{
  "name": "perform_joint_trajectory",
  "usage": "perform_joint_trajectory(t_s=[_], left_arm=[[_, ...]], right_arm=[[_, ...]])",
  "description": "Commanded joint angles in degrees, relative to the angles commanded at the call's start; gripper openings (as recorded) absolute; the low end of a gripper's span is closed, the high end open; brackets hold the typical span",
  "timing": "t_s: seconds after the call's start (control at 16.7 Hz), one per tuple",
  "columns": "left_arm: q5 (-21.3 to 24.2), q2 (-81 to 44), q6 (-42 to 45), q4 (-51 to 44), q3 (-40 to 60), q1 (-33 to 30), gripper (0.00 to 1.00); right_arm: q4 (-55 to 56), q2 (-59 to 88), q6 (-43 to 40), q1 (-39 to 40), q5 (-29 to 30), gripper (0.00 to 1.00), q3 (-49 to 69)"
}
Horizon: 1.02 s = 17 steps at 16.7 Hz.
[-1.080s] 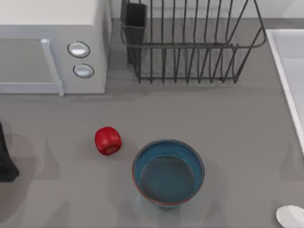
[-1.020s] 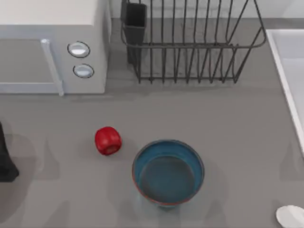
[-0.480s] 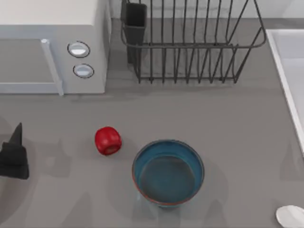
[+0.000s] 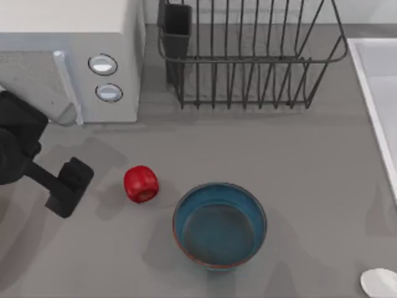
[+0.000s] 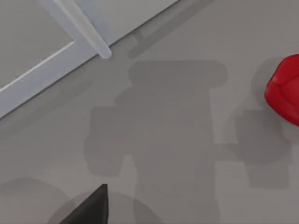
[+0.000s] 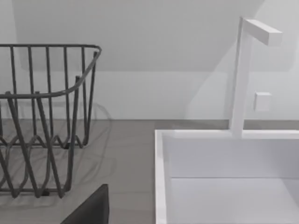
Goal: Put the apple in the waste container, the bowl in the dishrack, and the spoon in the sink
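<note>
The apple (image 4: 141, 184) looks glossy, the dishrack (image 4: 248, 56) dark thin wire, the table (image 4: 298, 155) matt grey.

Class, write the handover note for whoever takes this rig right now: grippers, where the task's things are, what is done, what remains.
Left gripper: above the table, just left of the apple, holding nothing.
Right gripper: facing the sink and dishrack.
Bowl: on the table, right of the apple.
Spoon: at the table's lower right corner.
Done: nothing.
Left: apple to waste container, bowl to dishrack, spoon to sink.
</note>
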State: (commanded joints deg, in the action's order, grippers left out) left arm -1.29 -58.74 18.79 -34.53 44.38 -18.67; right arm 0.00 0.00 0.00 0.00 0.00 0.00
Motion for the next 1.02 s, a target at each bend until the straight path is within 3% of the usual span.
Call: perform_joint_trajectory(t_s=[0.6, 1.02], left_arm=[[-1.6, -49.1, 12.3, -26.4, 39.2, -10.9, 1.00], [-2.1, -59.3, 14.7, -31.8, 47.1, -12.8, 1.00]], right_arm=[[0.0, 0.0, 0.0, 0.0, 0.0, 1.00, 0.0], [0.0, 0.0, 0.0, 0.0, 0.0, 1.00, 0.0]])
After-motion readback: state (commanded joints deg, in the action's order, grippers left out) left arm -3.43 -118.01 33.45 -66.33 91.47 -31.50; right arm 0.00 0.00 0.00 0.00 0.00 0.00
